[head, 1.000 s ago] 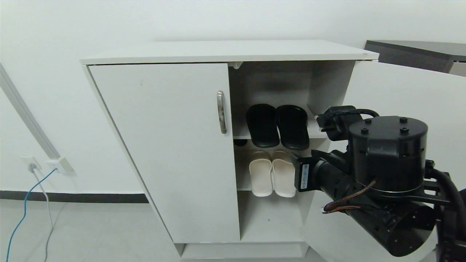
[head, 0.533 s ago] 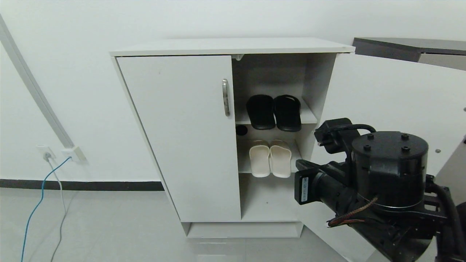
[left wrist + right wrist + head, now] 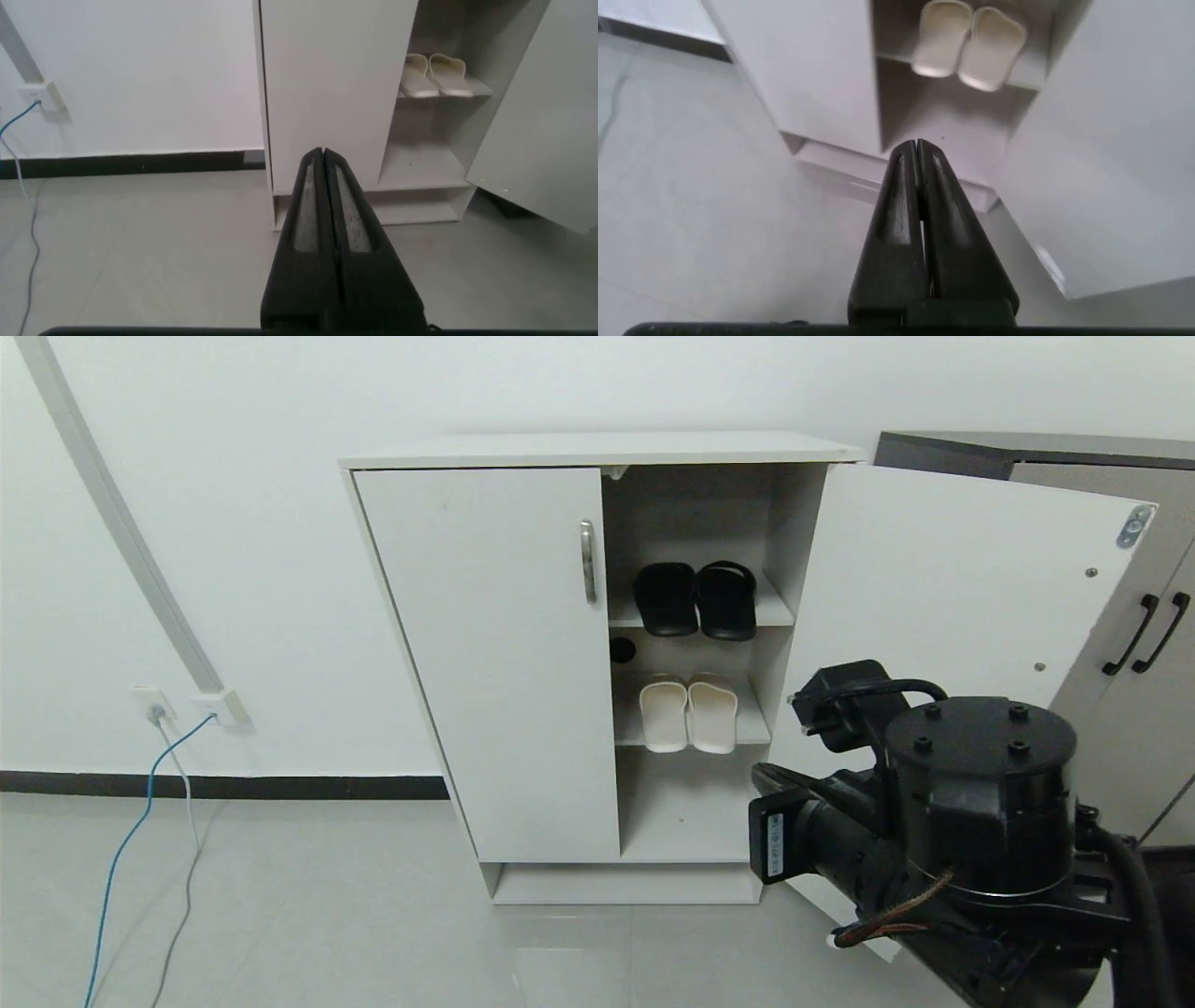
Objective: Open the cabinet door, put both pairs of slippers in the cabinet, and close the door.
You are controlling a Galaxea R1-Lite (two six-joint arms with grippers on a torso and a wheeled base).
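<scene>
The white cabinet (image 3: 597, 449) stands against the wall with its right door (image 3: 943, 579) swung wide and its left door (image 3: 499, 653) closed. Black slippers (image 3: 695, 599) sit on the upper shelf, white slippers (image 3: 688, 711) (image 3: 435, 75) (image 3: 968, 39) on the middle shelf. My right arm (image 3: 943, 821) is low at the right, in front of the open door. My right gripper (image 3: 917, 154) is shut and empty, pointing at the cabinet's bottom compartment. My left gripper (image 3: 322, 161) is shut and empty, facing the cabinet's base from a distance.
A grey cabinet with black handles (image 3: 1144, 635) stands right behind the open door. A wall socket with blue and grey cables (image 3: 154, 709) is at the left. Grey tiled floor (image 3: 280, 915) stretches in front of the cabinet.
The whole head view has pulled back and shifted: the cabinet looks smaller and more floor shows. My right arm sits lower in the picture. The slippers and doors have kept their places.
</scene>
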